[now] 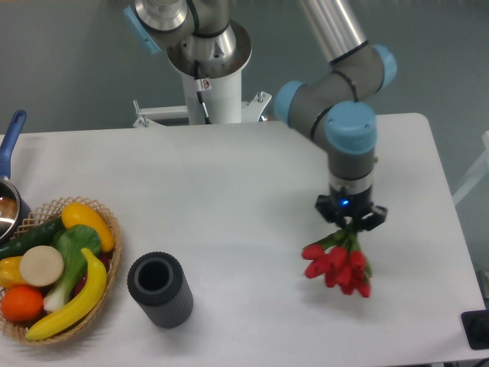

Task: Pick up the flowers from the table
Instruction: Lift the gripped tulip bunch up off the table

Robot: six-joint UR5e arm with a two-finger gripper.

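Red tulip heads mark your flowers (338, 264), which sit in the lower right part of the frame with the blooms fanning downward and the green stems running up into the gripper (351, 222). You can see the gripper's two dark fingers pressed in on the stems just below its small blue light, so it is pinching the bunch partway along the stems. Whether the blooms are touching the white bench (229, 191) or hanging just above it, you cannot tell from this single view.

Your arm (336, 115) comes in from the top centre of the frame, bends at a grey elbow with light blue caps, and points its wrist straight down over the right side of the bench.

On the left edge you have a woven basket (107, 264) holding a banana (72, 302), a yellow pepper (85, 222), an orange (21, 303), a leafy green vegetable with a white stalk (70, 260) and a pale round item. A dark ribbed cylinder (159, 290) stands upright just right of the basket, well apart from the flowers. At the far left edge, a pot with a blue handle (11, 149) is partly cut off by the frame.
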